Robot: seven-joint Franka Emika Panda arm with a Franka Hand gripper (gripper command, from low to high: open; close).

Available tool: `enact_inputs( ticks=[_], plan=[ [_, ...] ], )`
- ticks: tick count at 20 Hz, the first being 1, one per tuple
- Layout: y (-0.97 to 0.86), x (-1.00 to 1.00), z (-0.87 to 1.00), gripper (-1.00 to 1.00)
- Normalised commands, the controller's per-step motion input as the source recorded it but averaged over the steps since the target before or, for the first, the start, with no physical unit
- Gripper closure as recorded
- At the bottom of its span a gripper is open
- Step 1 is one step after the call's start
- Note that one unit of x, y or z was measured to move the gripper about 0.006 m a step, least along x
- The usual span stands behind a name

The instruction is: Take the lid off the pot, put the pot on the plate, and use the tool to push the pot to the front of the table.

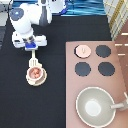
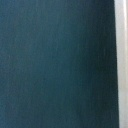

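Note:
My gripper (image 1: 30, 46) hangs over the black table (image 1: 20, 100) at the exterior view's upper left, shut on the handle of the cream tool (image 1: 33, 58). The tool's slotted head points toward the view's bottom and touches the top edge of the pale-pink pot (image 1: 36, 74). The pot stands uncovered on the cream plate (image 1: 36, 82), its reddish-brown inside showing. The pink lid (image 1: 82, 50) lies on the stove's top-left burner. The wrist view shows dark table and a pale strip (image 2: 122, 60) along one edge.
The pinkish-brown stove counter (image 1: 120, 65) fills the exterior view's right side, with three bare black burners (image 1: 83, 68). A large grey-green sink basin with a tap sits at its bottom. A yellow edge lies at the top right.

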Motion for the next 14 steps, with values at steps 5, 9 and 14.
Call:
enact_inputs(
  ticks=[5, 9, 14],
  plan=[
    [0.25, 1.00, 0.22, 1.00],
    [0.49, 0.81, 0.26, 1.00],
    [0.49, 0.07, 0.06, 1.00]
  ],
)
